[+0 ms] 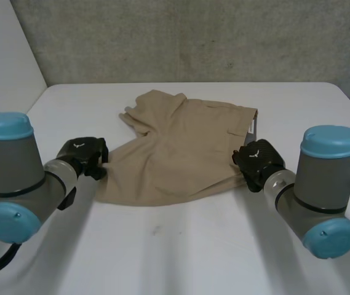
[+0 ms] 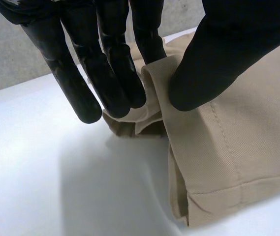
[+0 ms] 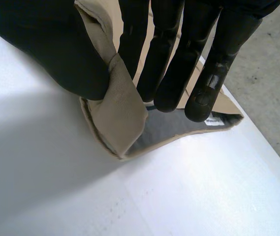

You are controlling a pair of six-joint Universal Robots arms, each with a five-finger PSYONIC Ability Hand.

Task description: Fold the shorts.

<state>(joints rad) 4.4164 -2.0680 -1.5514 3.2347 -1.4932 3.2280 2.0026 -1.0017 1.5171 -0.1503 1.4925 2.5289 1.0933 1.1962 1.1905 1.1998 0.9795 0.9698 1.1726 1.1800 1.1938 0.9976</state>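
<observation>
Shorts (image 1: 181, 147) of tan cloth lie spread out on the white table (image 1: 181, 246), a little toward 12 o'clock from its middle. One part is bunched and rumpled at the garment's 11 o'clock. At its 2 o'clock corner a strip of dark inner lining (image 1: 253, 126) is turned up.

The left hand (image 1: 83, 157) sits at the shorts' 9 o'clock edge and touches the cloth there. In the left wrist view a raised fold of the stitched hem (image 2: 238, 147) stands between the thumb (image 2: 228, 44) and the straight fingers (image 2: 110, 73). The thumb tip presses the fold from one side while the fingertips meet it from the other, so the left hand has the edge nipped.

The right hand (image 1: 258, 161) is at the shorts' 4 o'clock edge, on the waistband side. In the right wrist view its thumb (image 3: 46, 44) and nearly straight fingers (image 3: 179, 64) squeeze a lifted flap of the tan cloth (image 3: 120, 113) between them. The flap is peeled up off the table, and this bares the grey inside (image 3: 164, 128) of the garment. A small white label (image 3: 214, 122) lies just beyond the fingertips.

Both hands thus grip opposite edges of the same garment, and the rest of it lies on the table between them. The left arm (image 1: 15, 184) reaches in from 8 o'clock and the right arm (image 1: 328, 184) from 4 o'clock. A grey concrete wall (image 1: 193, 37) stands beyond the table's 12 o'clock edge.
</observation>
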